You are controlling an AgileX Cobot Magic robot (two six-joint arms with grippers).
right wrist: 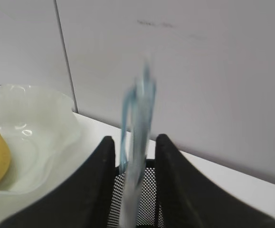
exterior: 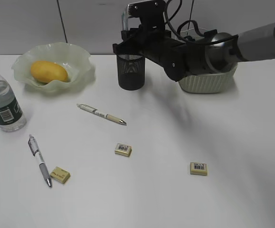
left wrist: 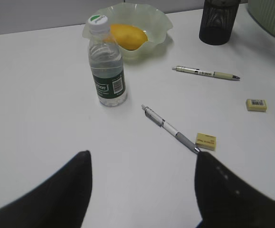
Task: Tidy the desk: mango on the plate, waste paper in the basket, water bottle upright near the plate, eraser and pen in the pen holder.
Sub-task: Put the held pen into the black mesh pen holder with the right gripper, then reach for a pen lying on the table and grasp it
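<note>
My right gripper (exterior: 130, 47) hangs over the black mesh pen holder (exterior: 131, 71), its jaws open. A blurred pale blue pen (right wrist: 139, 118) stands upright between them, touching neither finger, its lower end over the pen holder's mouth (right wrist: 151, 199). The mango (exterior: 48, 71) lies on the ruffled green plate (exterior: 80, 61). The water bottle (exterior: 2, 102) stands upright left of the plate. Two more pens (exterior: 101, 114) (exterior: 40, 160) and three erasers (exterior: 123, 149) (exterior: 198, 168) (exterior: 60, 175) lie on the desk. My left gripper (left wrist: 142, 155) is open above bare desk. Waste paper is out of view.
The green basket (exterior: 208, 83) sits behind my right arm, right of the pen holder. A grey wall runs close behind the desk's far edge. In the left wrist view one pen (left wrist: 168, 127) and an eraser (left wrist: 206, 141) lie just beyond my right-hand finger.
</note>
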